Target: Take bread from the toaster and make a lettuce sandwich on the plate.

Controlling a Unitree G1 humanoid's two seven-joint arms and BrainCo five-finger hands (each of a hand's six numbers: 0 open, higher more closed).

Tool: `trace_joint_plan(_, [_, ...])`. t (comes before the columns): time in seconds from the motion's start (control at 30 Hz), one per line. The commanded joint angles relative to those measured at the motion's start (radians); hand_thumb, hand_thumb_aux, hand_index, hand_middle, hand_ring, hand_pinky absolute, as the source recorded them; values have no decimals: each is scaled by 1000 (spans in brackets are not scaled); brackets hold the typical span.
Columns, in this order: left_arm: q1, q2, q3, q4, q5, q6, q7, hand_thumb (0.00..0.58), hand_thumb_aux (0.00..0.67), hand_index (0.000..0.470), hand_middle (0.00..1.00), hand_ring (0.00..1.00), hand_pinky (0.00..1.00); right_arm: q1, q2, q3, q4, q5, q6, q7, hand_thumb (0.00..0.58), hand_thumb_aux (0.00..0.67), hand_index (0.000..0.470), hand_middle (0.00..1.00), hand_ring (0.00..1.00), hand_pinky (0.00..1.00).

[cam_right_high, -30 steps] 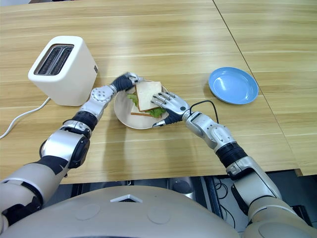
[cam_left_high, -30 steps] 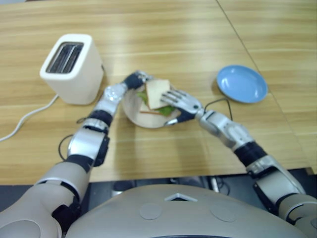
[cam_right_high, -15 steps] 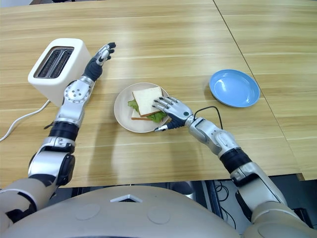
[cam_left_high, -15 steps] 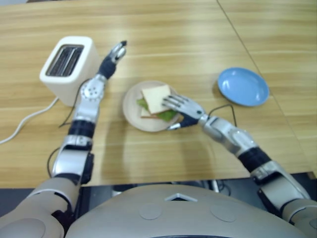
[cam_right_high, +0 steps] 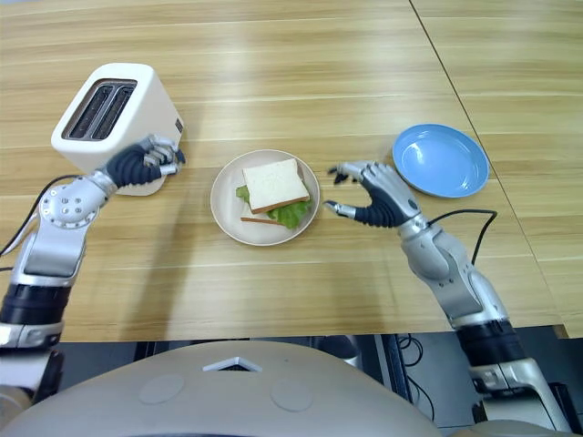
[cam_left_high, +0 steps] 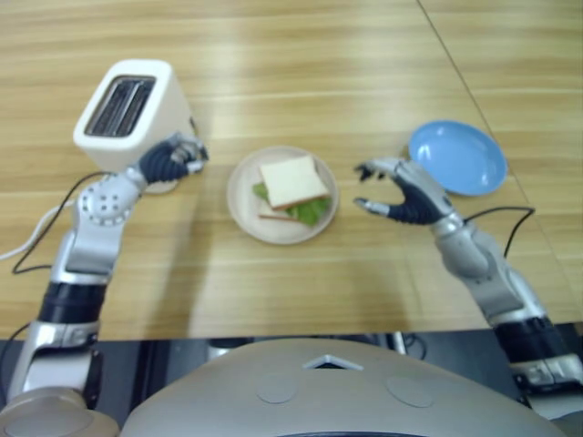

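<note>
A sandwich (cam_right_high: 272, 189) of two bread slices with green lettuce between them lies on the beige plate (cam_right_high: 227, 213) at the table's middle. The white toaster (cam_right_high: 114, 113) stands at the left with empty slots. My left hand (cam_right_high: 146, 162) sits curled just in front of the toaster's lower right corner, holding nothing. My right hand (cam_right_high: 372, 193) hovers right of the plate, a short way from its rim, fingers spread and loosely bent, holding nothing.
A blue plate (cam_right_high: 441, 161) lies at the right, just behind my right hand. The toaster's white cord (cam_left_high: 25, 247) runs off the left edge. A black cable (cam_right_high: 460, 218) trails by my right forearm. A seam (cam_right_high: 448, 86) divides the wooden table at the right.
My right hand lifted off the sandwich and drew back to the right. My left hand drew back from beside the toaster's top and curled at its lower corner.
</note>
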Motion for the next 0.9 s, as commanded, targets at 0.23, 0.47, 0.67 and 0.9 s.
trace_joint_plan(0.23, [100, 67, -229, 52, 130, -33, -163, 580, 670, 460, 1000, 1000, 1000, 123, -56, 144, -42, 37, 84, 352, 580, 670, 460, 1000, 1000, 1000])
trace_joint_plan(0.47, [26, -8, -315, 191, 178, -32, -158, 580, 670, 460, 1000, 1000, 1000, -29, 36, 246, 163, -116, 103, 341, 580, 670, 460, 1000, 1000, 1000])
trace_joint_plan(0.67, [-153, -183, -343, 401, 203, -100, -32, 580, 670, 460, 1000, 1000, 1000, -250, 115, 323, 446, -239, 80, 251, 580, 670, 460, 1000, 1000, 1000])
trace_joint_plan(0.9, [-422, -377, -313, 835, 203, -157, 170, 580, 670, 460, 1000, 1000, 1000, -546, 179, 342, 789, -310, 47, 25, 580, 670, 460, 1000, 1000, 1000])
